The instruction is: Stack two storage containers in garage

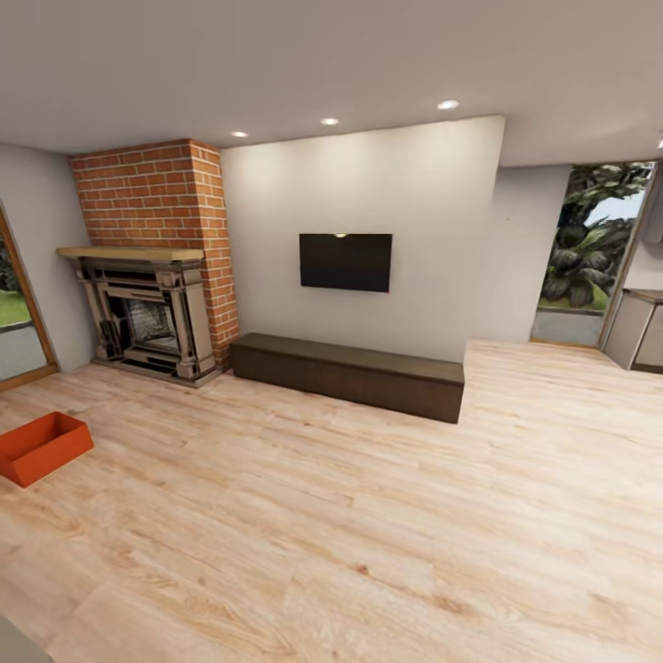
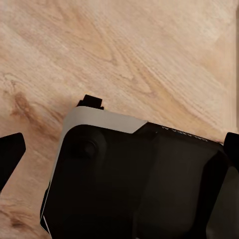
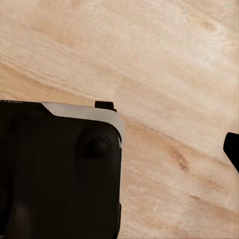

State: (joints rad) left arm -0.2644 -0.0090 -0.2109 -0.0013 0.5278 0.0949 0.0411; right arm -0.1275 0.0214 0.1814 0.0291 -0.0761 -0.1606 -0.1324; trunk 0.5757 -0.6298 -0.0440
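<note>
- Light wood plank flooring (image 1: 387, 516) of the living room: the largest item I have on screen, running from my base to the far wall. Between me and the bin it lies bare, so I judge nothing blocks the drive over.
- Plain pale wall with a black flat screen (image 1: 345, 262) mounted on it; below, a long low dark brown wooden chest (image 1: 348, 375) set against the wall, well apart from the bin and not part of my job.
- Red brick chimney with a grey fireplace (image 1: 152, 318) at the left, a wood-framed glass door (image 1: 18, 313) beside it, and a window onto greenery (image 1: 589, 249) at the far right.
- One orange-red rectangular lidless storage container (image 1: 41, 447): on the planks at the left edge of the head view, near the fireplace and partly cut off by the frame. I see no second bin here.
- Left end effector (image 2: 119, 149): dark fingertips at either edge of its wrist view, spread wide, nothing between them; it hangs over the robot's dark base (image 2: 144, 184).
- Right end effector: one fingertip (image 3: 231, 149) visible, so I cannot tell its state; I judge both arms tucked for travel.
</note>
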